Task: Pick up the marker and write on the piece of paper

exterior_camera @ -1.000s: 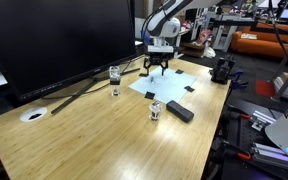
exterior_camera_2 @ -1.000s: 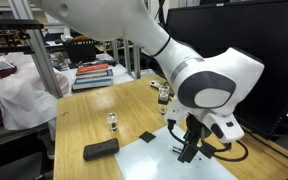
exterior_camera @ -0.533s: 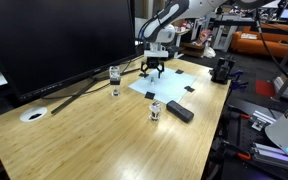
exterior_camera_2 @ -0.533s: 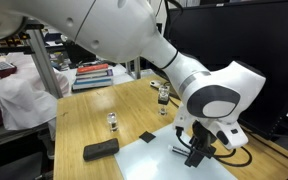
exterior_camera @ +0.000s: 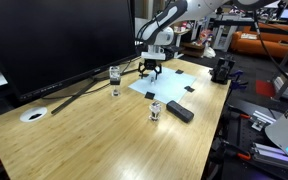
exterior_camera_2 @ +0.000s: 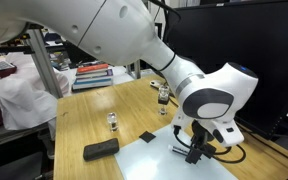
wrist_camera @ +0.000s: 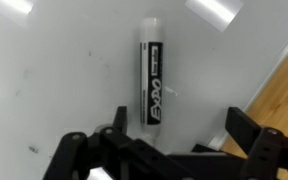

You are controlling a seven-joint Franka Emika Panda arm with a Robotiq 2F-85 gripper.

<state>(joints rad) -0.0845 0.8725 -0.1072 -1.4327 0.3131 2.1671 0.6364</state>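
Observation:
A white marker [wrist_camera: 154,70] with a black printed label lies flat on the piece of paper [wrist_camera: 54,70]. In the wrist view its near end reaches in between my fingers, close to the left fingertip [wrist_camera: 119,122]. My gripper [wrist_camera: 181,128] is open and hovers low over the marker without touching it. In both exterior views the gripper [exterior_camera: 152,68] [exterior_camera_2: 197,152] hangs just above the pale sheet [exterior_camera: 176,86] [exterior_camera_2: 164,162], near its edge towards the monitor. A small white bit of the marker [exterior_camera_2: 180,151] shows beside the fingers.
Two small glass jars [exterior_camera: 115,78] [exterior_camera: 155,110] and a black block [exterior_camera: 181,112] stand on the wooden table [exterior_camera: 104,140] near the sheet. A white disc [exterior_camera: 32,115] lies far off. A large dark monitor [exterior_camera: 54,40] and its cable [exterior_camera: 79,97] run behind.
The gripper has shifted a little across the sheet toward the monitor side and dropped closer to the marker. It stays open.

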